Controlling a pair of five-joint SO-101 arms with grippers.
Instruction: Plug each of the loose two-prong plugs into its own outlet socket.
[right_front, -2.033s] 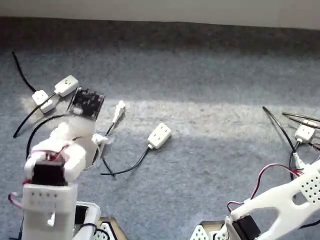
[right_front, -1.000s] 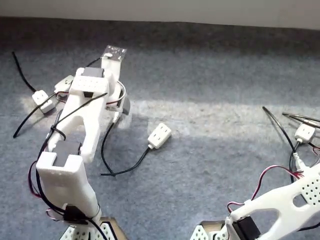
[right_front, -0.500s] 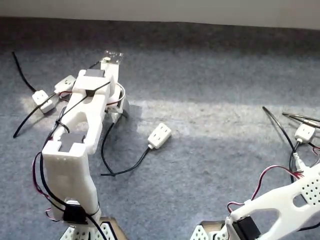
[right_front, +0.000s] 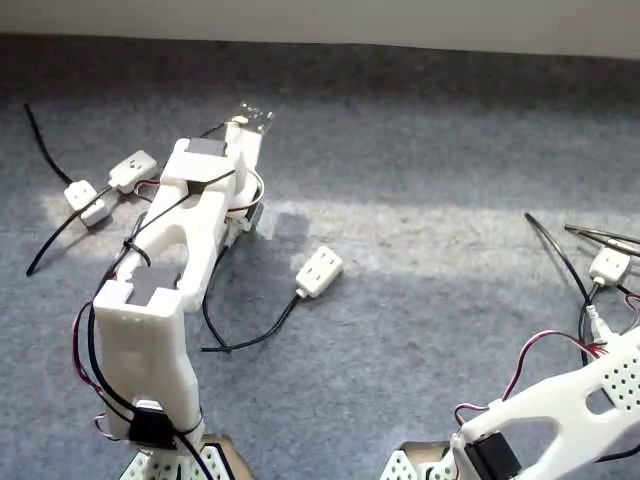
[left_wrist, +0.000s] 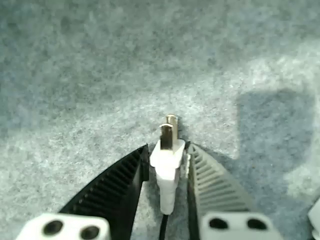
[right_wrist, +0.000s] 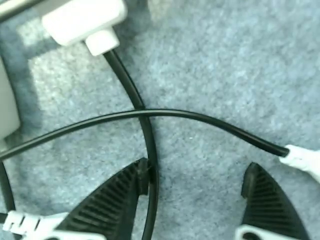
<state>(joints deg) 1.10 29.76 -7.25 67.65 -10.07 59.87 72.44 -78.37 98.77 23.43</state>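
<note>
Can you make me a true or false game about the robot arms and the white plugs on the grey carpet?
1. The left gripper is pinching a white two-prong plug. True.
2. The right gripper is squeezing a black cable. False: it is open and is not gripping the black cable.
3. The held plug sits in the white outlet socket in the middle of the carpet. False: the socket lies apart from it, with nothing plugged in.
4. The plug's prongs poke out past the left gripper's fingertips. True.
</note>
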